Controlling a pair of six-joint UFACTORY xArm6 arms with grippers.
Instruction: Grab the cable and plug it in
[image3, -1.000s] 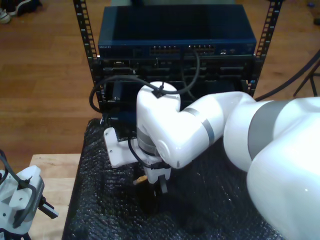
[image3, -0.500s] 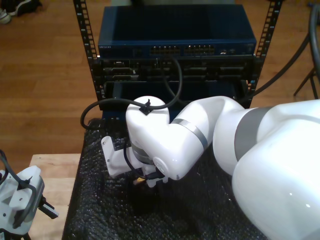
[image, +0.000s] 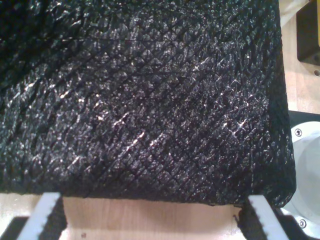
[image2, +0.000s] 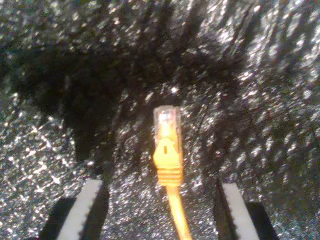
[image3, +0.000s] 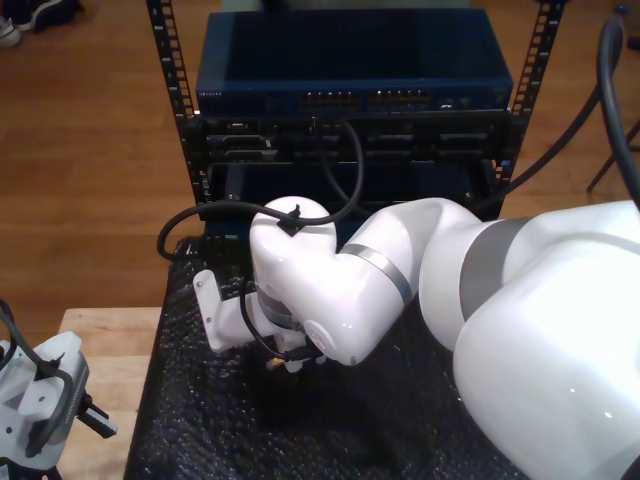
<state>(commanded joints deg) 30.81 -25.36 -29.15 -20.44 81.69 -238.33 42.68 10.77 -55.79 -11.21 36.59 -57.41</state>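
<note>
Cable (image2: 168, 150) lies ungrasped on the black mat (image2: 260, 100), between the second hand's (image2: 162, 210) spread fingers; plugging remains.

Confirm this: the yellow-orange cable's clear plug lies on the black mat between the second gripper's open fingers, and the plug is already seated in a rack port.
Not seated. In the second wrist view the cable lies loose on the black mat, its clear plug between the open fingers of my second gripper, as you said.
</note>
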